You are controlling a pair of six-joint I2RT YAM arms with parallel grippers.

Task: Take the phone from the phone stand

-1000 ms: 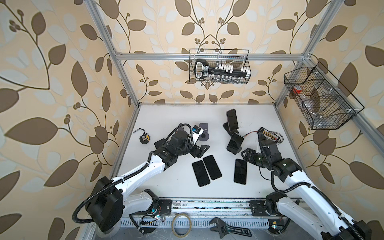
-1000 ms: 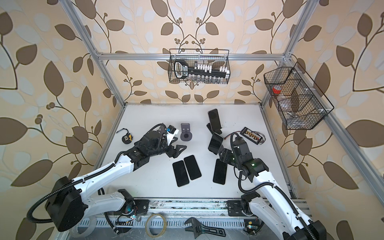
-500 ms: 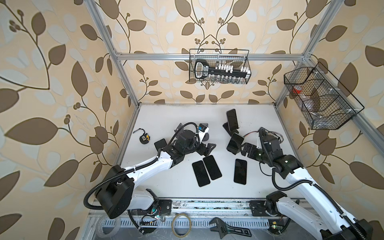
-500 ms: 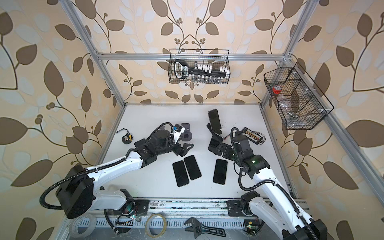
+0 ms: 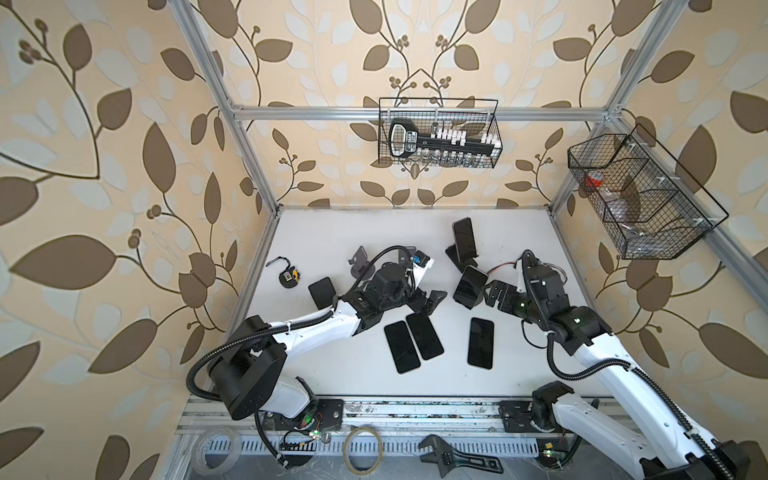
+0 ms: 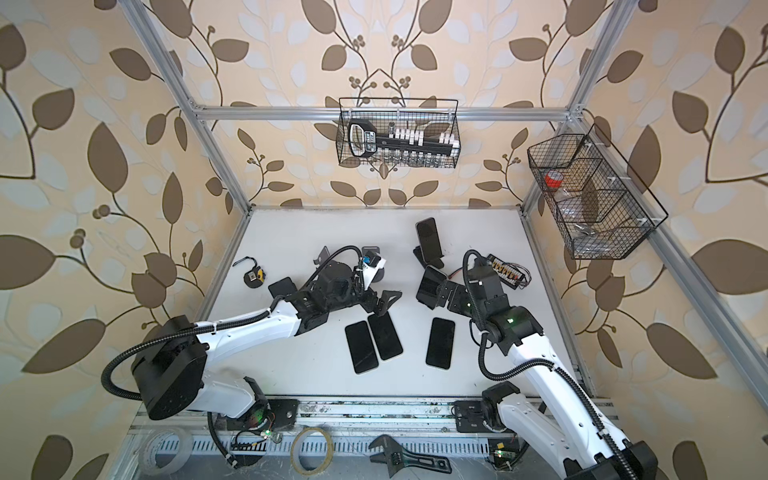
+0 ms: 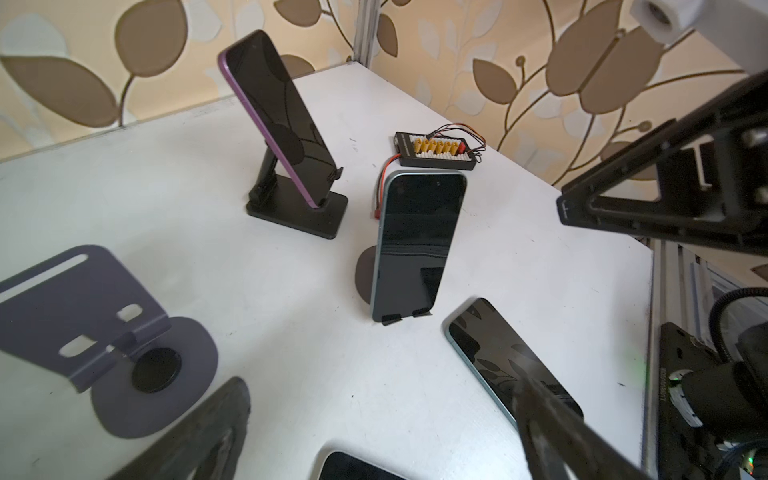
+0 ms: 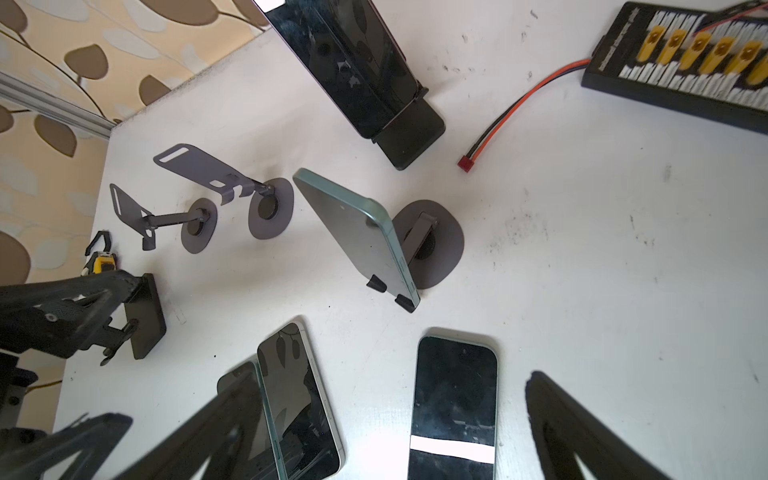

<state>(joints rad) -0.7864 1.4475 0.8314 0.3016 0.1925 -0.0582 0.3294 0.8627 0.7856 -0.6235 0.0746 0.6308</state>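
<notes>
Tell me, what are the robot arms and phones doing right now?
Open, empty: left end effector, right end effector. Still docked: teal phone on its stand, purple phone likewise. Nothing blocking.

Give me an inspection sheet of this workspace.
Surface: white tabletop, scuffed.
Job's things: teal-edged phone on round-based grey stand; purple-edged phone on black rectangular-based stand; three dark phones lying flat.
Clutter: black connector board with yellow plugs; yellow-black tape measure.
Grippers: left gripper open, empty; right gripper open, empty, beside teal-edged phone.
Cables: red-black lead lying loose by the board.
Surroundings: two black wire baskets on walls; black wrench on front ledge.
</notes>
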